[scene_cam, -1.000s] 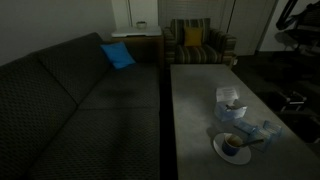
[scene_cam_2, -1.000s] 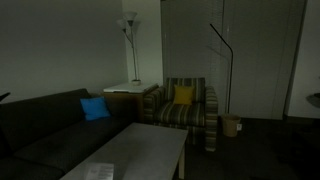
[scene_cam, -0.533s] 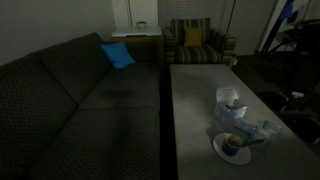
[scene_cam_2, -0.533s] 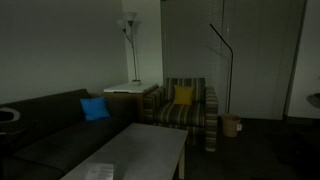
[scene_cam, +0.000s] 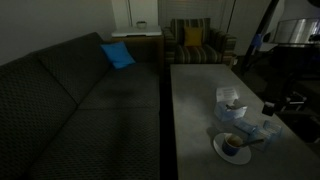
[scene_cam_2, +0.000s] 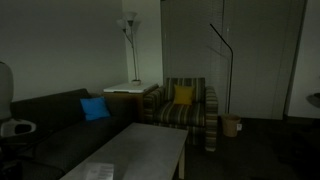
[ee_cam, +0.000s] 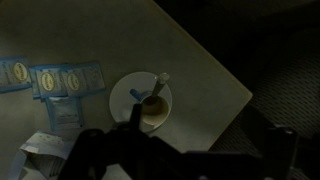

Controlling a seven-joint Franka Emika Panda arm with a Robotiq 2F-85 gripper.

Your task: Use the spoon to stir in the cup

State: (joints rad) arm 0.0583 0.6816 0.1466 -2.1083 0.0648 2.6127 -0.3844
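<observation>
- The gripper [ee_cam: 180, 152] fills the bottom of the wrist view as a dark shape; its two fingers [ee_cam: 86, 142] stand far apart near the lower left and lower right, and nothing is held between them; the picture is dim.
- The cup [ee_cam: 155, 112] sits just below the middle of the wrist view, on a white saucer [ee_cam: 125, 95]; its inside looks brownish.
- The spoon [ee_cam: 160, 85] stands with its bowl end in the cup; its thin handle leans toward the upper right, out over the rim.
- Several blue printed packets lie at the left of that view; a white boxy container [ee_cam: 60, 118] is below them, near the saucer.
- In an exterior view the cup [scene_cam: 232, 145] is at the lower right, on a grey table [scene_cam: 190, 120]; the robot arm [scene_cam: 290, 35] is at the upper right.
- A dark couch [scene_cam: 70, 100] with a blue pillow [scene_cam: 117, 55] fills the left.
</observation>
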